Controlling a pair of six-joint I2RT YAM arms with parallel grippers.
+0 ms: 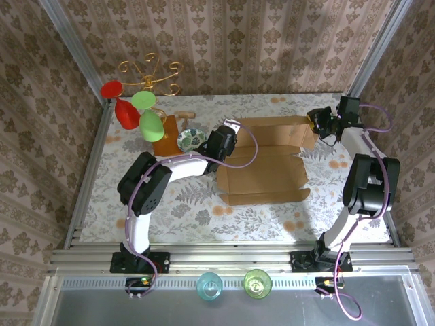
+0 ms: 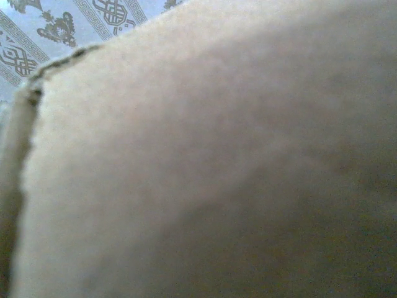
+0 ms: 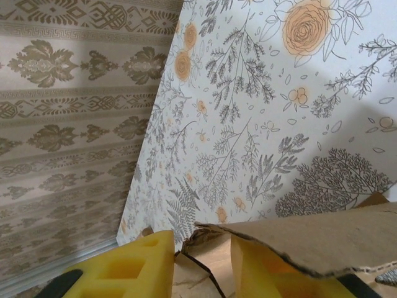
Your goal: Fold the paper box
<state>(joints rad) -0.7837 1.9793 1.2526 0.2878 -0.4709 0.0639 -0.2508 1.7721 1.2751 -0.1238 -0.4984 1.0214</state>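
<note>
The paper box [image 1: 262, 170], plain brown cardboard, lies partly folded in the middle of the table with its side walls raised. My left gripper [image 1: 221, 145] is at the box's back left corner, against the left wall. Blurred cardboard [image 2: 217, 155] lies right against the lens in the left wrist view, hiding the fingers. My right gripper [image 1: 319, 123] is at the box's back right corner flap. In the right wrist view, its yellow fingers [image 3: 133, 267] stand apart on either side of a torn cardboard corner [image 3: 322, 239], right gripper [image 3: 201, 251] open around it.
A small wooden board [image 1: 166, 139] and a patterned bowl [image 1: 192, 139] sit left of the box. A gold stand [image 1: 146, 78] with red and green glasses stands at the back left. Two glasses [image 1: 209, 286] [image 1: 257, 282] stand on the front rail. Papered walls enclose the table.
</note>
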